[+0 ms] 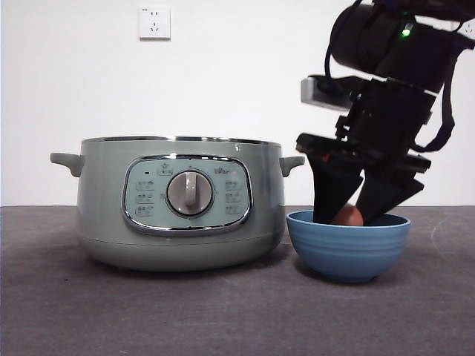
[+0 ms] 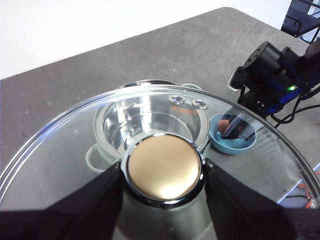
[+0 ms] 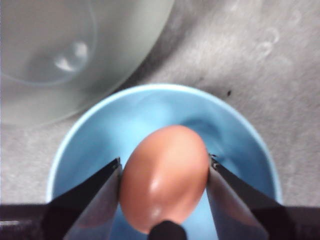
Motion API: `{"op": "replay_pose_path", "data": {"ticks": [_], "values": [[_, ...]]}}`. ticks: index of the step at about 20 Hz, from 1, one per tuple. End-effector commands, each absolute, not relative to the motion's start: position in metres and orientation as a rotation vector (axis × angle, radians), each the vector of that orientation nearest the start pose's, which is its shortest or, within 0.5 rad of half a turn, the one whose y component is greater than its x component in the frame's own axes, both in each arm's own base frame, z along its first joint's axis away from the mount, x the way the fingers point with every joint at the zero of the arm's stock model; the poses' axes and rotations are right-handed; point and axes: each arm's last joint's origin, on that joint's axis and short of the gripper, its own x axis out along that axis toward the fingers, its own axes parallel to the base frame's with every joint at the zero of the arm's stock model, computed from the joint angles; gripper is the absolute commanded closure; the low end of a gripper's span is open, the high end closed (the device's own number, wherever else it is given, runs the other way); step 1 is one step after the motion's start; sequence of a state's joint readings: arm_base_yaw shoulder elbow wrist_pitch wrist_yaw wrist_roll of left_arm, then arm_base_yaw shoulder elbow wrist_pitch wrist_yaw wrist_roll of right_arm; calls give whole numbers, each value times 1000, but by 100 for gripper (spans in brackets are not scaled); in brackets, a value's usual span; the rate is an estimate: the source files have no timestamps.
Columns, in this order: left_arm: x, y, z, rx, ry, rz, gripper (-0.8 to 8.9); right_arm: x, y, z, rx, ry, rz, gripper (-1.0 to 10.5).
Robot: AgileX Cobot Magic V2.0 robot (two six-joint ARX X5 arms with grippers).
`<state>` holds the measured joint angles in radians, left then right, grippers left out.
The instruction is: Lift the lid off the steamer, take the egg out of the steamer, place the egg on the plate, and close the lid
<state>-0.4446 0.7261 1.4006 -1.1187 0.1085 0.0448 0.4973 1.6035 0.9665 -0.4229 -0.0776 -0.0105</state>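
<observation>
The sage-green steamer (image 1: 174,204) stands uncovered at the left of the table, its shiny inside (image 2: 150,122) bare. High above it, my left gripper (image 2: 164,175) is shut on the knob of the glass lid (image 2: 65,150). The lid is out of the front view. To the steamer's right sits the plate, a blue bowl (image 1: 349,248) (image 3: 100,135) (image 2: 232,145). My right gripper (image 1: 347,211) (image 3: 165,180) reaches down into the bowl, shut on the brownish-orange egg (image 3: 165,175) (image 1: 347,216), which sits between its jaws just inside the rim.
The grey table (image 1: 223,311) runs out in front of the pot and bowl. A wall socket (image 1: 154,21) is on the white wall behind. The steamer's side handle (image 1: 291,163) comes close to my right gripper.
</observation>
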Motion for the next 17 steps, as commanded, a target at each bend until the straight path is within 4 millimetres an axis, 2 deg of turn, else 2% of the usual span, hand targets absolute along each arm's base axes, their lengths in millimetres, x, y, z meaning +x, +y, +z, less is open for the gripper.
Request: {"op": "replay_pose_path", "data": {"ticks": [1, 8, 9, 12, 17], "values": [[53, -29, 446, 115, 348, -563, 821, 271, 150, 173, -247, 1085, 527, 959], [53, -29, 446, 115, 347, -563, 821, 273, 153, 161, -242, 1127, 552, 939], [56, -30, 447, 114, 348, -563, 821, 272, 154, 161, -242, 1127, 556, 903], [63, -34, 448, 115, 348, -564, 821, 270, 156, 161, -252, 1132, 561, 608], [90, -48, 450, 106, 346, -612, 821, 270, 156, 168, -248, 1106, 564, 591]]}}
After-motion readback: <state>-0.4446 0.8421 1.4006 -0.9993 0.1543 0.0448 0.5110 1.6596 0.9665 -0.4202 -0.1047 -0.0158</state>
